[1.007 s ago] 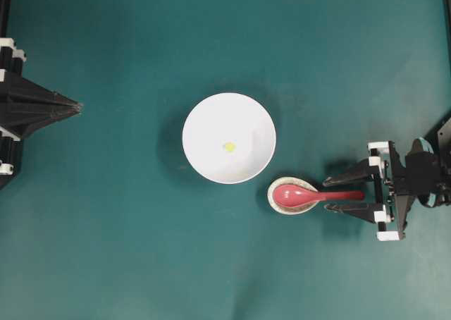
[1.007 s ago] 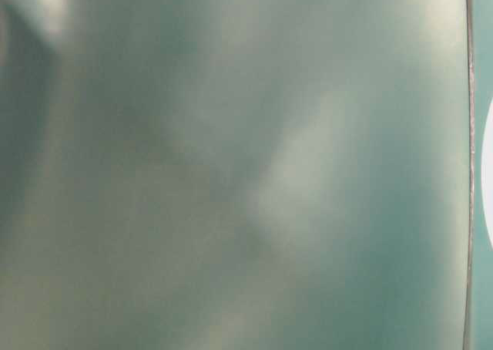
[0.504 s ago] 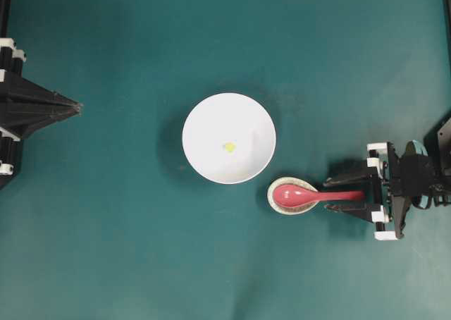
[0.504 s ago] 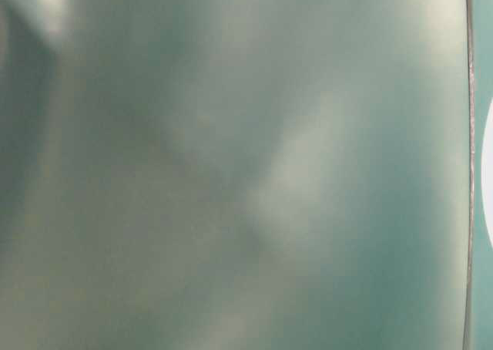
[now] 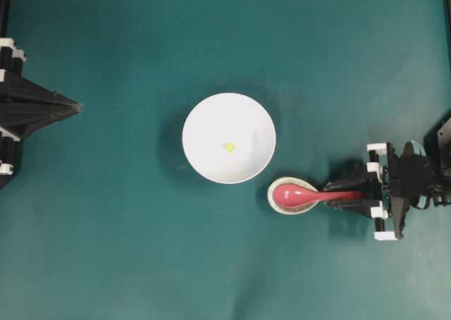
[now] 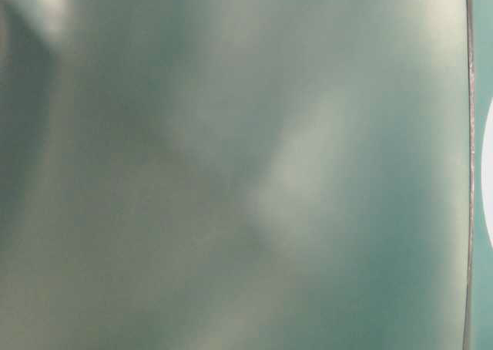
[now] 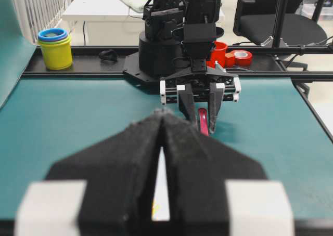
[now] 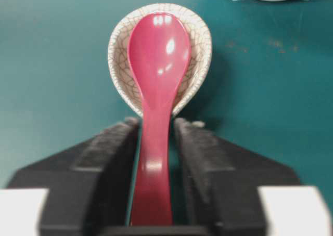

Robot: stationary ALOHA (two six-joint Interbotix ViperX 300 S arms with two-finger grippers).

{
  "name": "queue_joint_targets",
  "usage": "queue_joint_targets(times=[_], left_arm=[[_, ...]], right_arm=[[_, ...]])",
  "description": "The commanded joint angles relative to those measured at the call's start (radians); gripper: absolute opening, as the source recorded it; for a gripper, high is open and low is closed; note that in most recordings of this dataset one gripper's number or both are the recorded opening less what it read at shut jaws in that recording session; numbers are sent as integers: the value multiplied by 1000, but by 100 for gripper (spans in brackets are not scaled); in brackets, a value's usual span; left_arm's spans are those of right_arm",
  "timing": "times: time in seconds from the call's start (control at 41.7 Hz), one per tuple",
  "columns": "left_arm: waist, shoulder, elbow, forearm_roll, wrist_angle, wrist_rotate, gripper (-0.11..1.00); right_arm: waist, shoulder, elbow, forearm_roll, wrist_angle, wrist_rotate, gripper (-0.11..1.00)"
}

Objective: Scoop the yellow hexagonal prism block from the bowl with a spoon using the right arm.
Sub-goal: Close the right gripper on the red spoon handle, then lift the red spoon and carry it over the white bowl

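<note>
Spoon (image 8: 156, 90): glossy red-pink, head in speckled spoon rest (image 8: 197, 43).
Right hand (image 8: 156, 158): fingers flank handle; contact unclear.
Left hand (image 7: 161, 158): together.
Bowl (image 5: 204, 151): bare table (image 5: 106, 249) around.

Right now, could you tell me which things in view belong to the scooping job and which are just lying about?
For the job:
- spoon
- bowl
- yellow block inside the bowl
- right gripper, fingers either side of the spoon's handle

Lying about:
- speckled spoon rest under the spoon's head
- left gripper, parked
- yellow cup off the table
</note>
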Motion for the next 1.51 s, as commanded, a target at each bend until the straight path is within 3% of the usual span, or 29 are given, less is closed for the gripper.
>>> queue_joint_targets(times=[0.0,0.096,0.408,0.6,0.768,0.983,1.151,1.487], left_arm=[[0,6,-25,3,-6,2,0],[0,6,-25,2,-6,2,0],[0,6,-26,2,-8,2,0],[0,6,-26,3,-8,2,0],[0,6,-26,2,-9,2,0],[0,6,-26,3,-8,0,0],[3,6,-25,2,-26,5,0],[11,6,-25,2,-21,3,0]], right_arm=[[3,-11,-5,3,-8,-2,33],[5,-11,-5,3,-9,-2,24],[3,-34,-20,0,-32,-5,24],[2,-130,-20,0,-15,-11,24],[-20,-264,-18,0,67,-43,24],[-118,-459,-54,0,322,-147,24],[-239,-589,-121,0,618,-230,24],[-495,-689,-354,-17,1187,-347,24]])
